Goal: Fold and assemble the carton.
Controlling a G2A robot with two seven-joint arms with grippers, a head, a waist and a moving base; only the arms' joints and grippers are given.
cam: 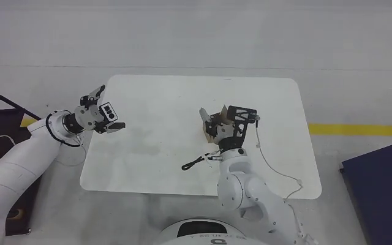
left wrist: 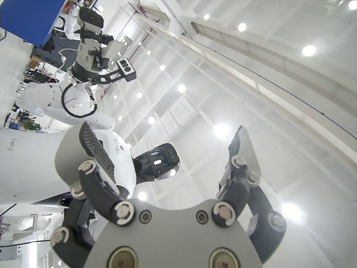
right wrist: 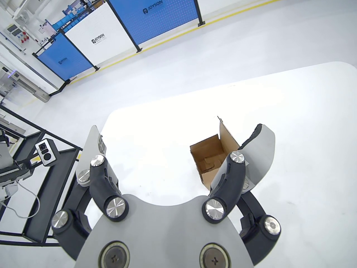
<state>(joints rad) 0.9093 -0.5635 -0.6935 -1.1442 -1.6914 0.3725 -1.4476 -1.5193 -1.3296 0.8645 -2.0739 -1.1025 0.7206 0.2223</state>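
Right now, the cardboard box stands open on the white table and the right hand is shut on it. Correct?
No: the right hand is wide open, as the right wrist view shows. The box does stand open on the table.

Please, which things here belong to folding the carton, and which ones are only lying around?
For the job: carton, right gripper, left gripper, table.
Only around: black rack, blue panels, yellow floor line.
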